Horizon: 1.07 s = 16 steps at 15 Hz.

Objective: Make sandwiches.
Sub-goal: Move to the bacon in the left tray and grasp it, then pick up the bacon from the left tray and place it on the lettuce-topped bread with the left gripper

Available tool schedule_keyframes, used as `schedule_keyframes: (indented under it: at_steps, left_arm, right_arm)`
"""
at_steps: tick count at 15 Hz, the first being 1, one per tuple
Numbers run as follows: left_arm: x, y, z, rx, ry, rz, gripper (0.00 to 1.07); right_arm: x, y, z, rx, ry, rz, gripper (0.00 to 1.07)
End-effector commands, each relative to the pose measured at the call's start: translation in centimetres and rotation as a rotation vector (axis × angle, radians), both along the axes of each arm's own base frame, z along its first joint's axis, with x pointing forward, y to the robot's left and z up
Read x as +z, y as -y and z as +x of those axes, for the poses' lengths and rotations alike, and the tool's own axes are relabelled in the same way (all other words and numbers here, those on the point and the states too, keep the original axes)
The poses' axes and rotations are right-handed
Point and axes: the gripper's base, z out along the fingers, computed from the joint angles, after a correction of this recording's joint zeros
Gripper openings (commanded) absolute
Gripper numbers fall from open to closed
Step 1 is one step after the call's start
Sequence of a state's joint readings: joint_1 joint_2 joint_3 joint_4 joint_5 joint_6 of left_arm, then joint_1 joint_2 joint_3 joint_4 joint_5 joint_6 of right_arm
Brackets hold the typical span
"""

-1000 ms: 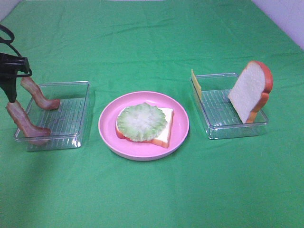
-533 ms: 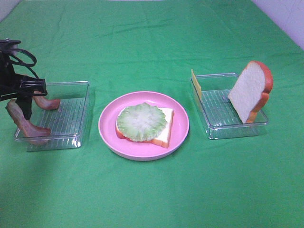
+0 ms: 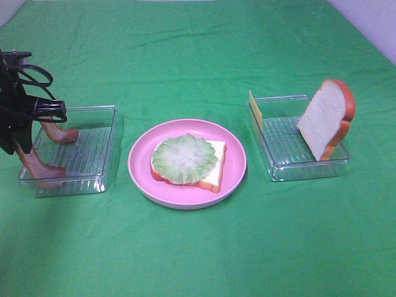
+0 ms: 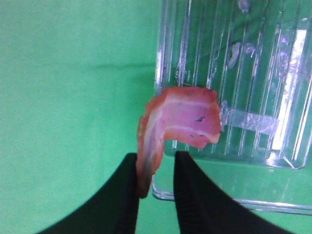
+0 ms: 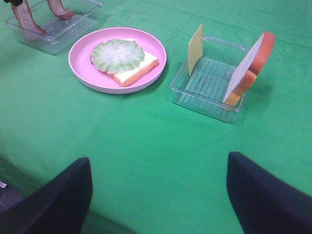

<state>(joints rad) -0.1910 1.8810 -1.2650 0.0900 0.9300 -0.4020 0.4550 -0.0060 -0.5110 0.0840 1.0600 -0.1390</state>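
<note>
Reddish-brown bacon strip (image 4: 178, 119), nearer one in left tray (image 4: 253, 73): left tool (image 4: 155, 156) straddles its top end, whether clenched I cannot tell; pinch squarely, lift straight clear of wall.

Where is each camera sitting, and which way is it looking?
Exterior high: up high, looking down on the pink plate, the bacon tray and the bread tray; the left arm shows at the left edge.
Left wrist: on the left arm, looking down past its two black fingers at a bacon strip between them.
Right wrist: on the right arm, looking across the green table; its fingers stand wide apart.
Shared: exterior high and right wrist both show the lettuce on the plate.
</note>
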Motion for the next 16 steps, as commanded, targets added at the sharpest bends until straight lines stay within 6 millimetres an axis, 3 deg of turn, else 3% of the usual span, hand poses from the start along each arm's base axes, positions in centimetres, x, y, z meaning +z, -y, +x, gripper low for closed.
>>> schedule_keyframes:
  at_steps: [1,4,7,13,16]
  left_arm:
    - [-0.1,0.0,0.3,0.011,0.023,-0.013,0.03]
    - [0.0,0.1,0.3,0.014,0.026,-0.022,0.00]
    - [1.4,0.5,0.2,0.033,0.080,-0.079,0.00]
    - [8.2,2.1,-0.8,0.004,0.342,-0.335,0.00]
    - [9.2,4.0,-0.7,-0.051,0.409,-0.513,0.00]
  right_arm:
    - [-0.1,0.1,-0.2,0.011,0.011,-0.002,0.72]
    - [-0.1,0.1,-0.2,0.011,0.011,-0.002,0.72]
    - [-0.1,0.1,-0.2,0.011,0.011,-0.002,0.72]
    - [-0.1,0.1,-0.2,0.011,0.011,-0.002,0.72]
    - [-0.1,0.1,-0.2,0.011,0.011,-0.002,0.72]
